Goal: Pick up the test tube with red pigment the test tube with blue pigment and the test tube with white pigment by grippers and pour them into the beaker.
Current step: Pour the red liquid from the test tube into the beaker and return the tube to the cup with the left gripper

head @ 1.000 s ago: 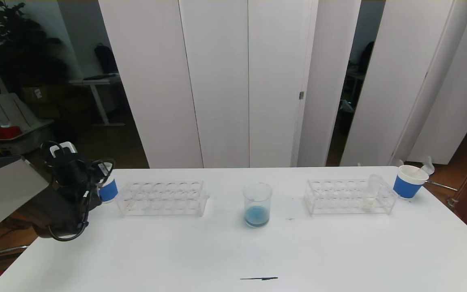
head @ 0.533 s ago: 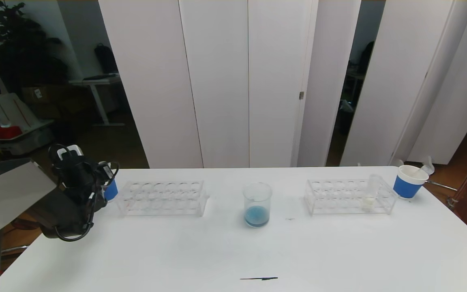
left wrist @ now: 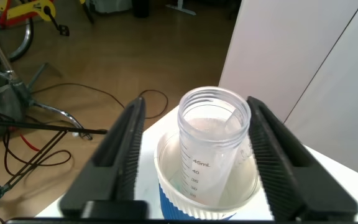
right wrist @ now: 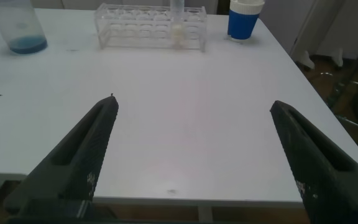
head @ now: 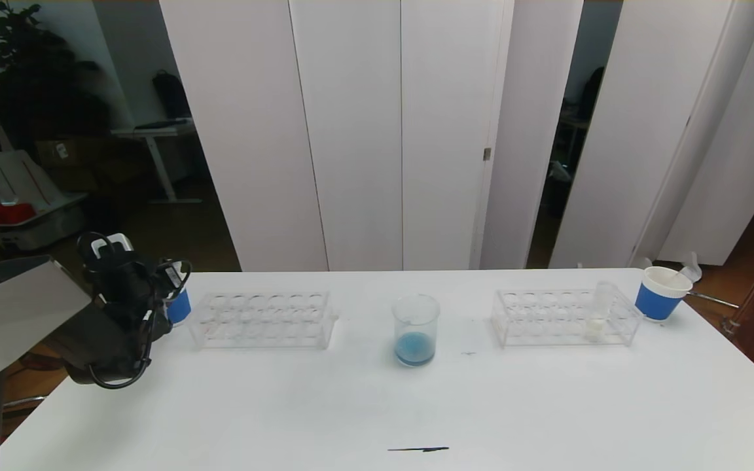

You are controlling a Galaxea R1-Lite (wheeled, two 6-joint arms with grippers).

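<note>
Beaker point(head: 415, 329) sits mid-counter point(head: 377, 405) with blue liquid pooled in it, so the blue pour looks done. Left hand point(left wrist: 194, 155), well left of the beaker at the counter's edge, is over a blue-banded paper cup point(left wrist: 207, 186); its fingers stand parted either side of an emptied clear tube point(left wrist: 211, 146) dropped in the cup, apparently a discard spot. Gripping nothing, as far as I can tell. White-pigment tube point(head: 598, 313) stands in the rack point(head: 563, 318) right of the beaker, likely next. Right hand point(right wrist: 194, 149) is wide open, empty, hovering near the counter's front right.
</note>
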